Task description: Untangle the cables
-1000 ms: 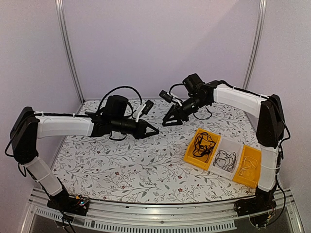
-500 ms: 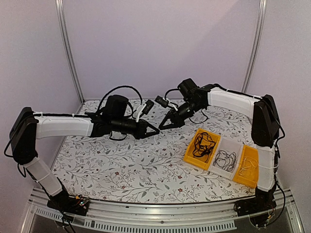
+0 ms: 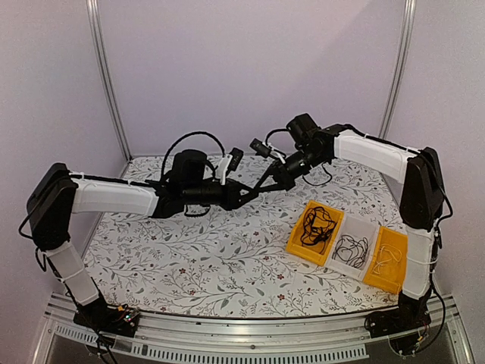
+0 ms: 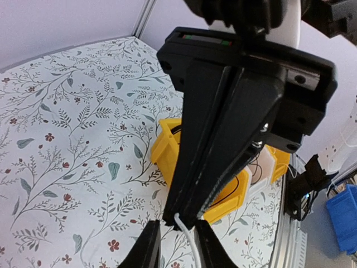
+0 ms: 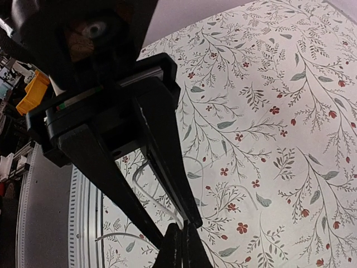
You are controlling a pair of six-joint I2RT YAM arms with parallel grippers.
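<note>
Grip | right hand (image 4: pixel 179 215) apparently pinched shut on white cable (image 4: pixel 184 228) | left hand (image 4: pixel 179 245) parted, straddling that cable

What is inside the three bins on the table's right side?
Left yellow bin: a black cable. White middle bin: a second black cable. Right yellow bin: a white cable. Anything beneath those loops is hidden.

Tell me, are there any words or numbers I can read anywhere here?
No readable text anywhere.
The flowered tablecloth and the trays carry no words.
Tiny coloured marks on the right gripper are too small to read.
</note>
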